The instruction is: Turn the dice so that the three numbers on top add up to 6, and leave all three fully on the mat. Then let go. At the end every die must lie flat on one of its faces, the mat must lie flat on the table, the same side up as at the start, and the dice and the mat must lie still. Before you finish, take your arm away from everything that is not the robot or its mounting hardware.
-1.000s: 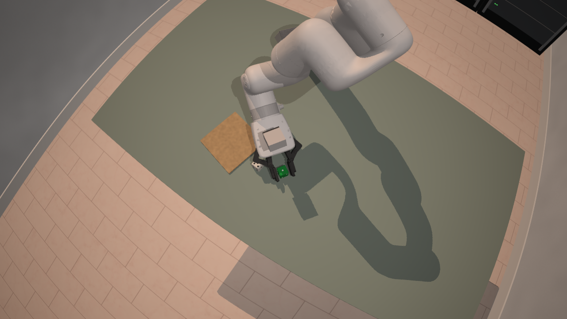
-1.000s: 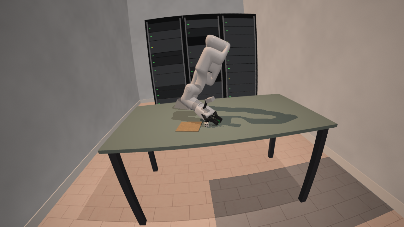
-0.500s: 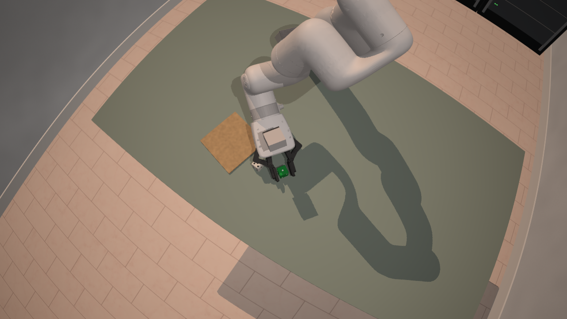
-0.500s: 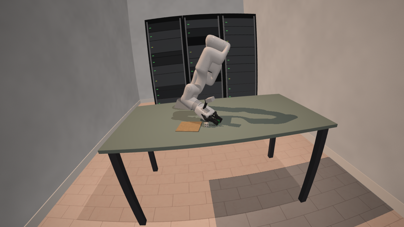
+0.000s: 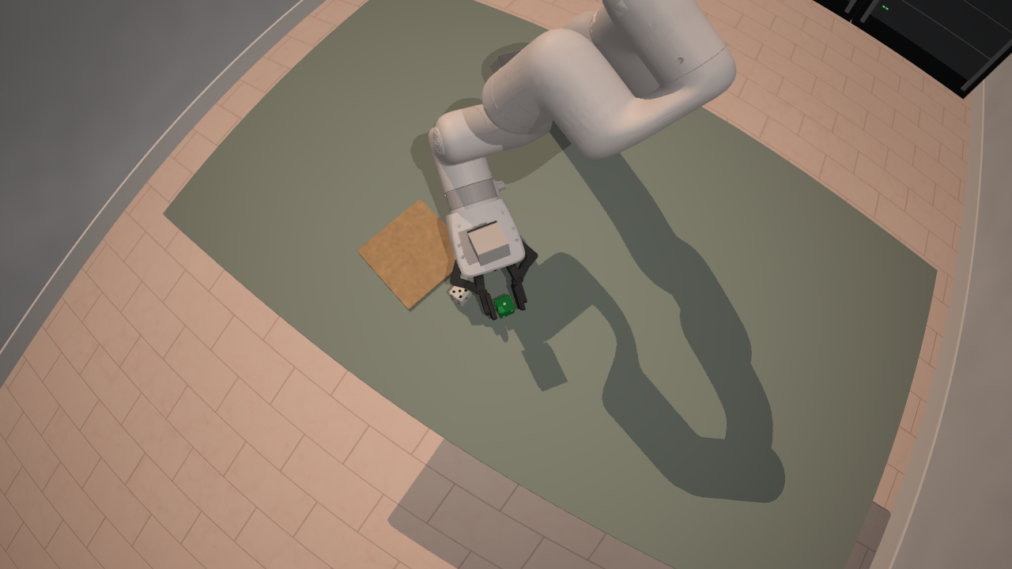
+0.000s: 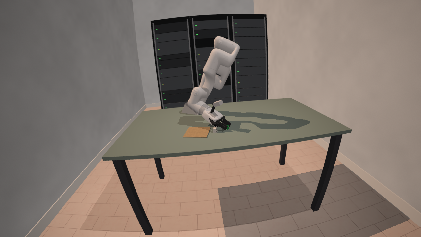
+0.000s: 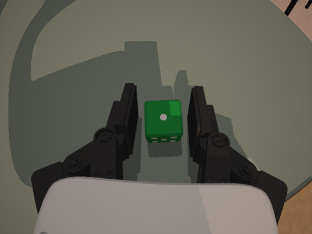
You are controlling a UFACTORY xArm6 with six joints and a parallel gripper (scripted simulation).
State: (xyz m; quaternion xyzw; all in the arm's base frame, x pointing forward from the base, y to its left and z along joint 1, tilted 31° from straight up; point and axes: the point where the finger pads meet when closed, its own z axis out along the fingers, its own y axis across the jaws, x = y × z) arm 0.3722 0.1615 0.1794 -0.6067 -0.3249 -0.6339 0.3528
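Note:
A green die (image 5: 504,306) (image 6: 227,127) (image 7: 163,119) lies flat on the table (image 5: 283,141), off the mat, with a single white pip on its upper face. My gripper (image 5: 506,310) (image 6: 226,126) (image 7: 163,100) is low over the table and straddles this die. Its fingers are open, with a small gap on each side of the die. A white die (image 5: 458,293) (image 6: 215,129) lies on the table just off the corner of the brown mat (image 5: 406,250) (image 6: 196,132) (image 7: 299,221). The mat lies flat to the left of the gripper. I see no third die; the arm may hide it.
The arm reaches down from the back of the table and casts a long shadow to the right. Black server racks (image 6: 176,59) stand behind the table. The table's front edge (image 6: 223,148) is some way in front of the dice.

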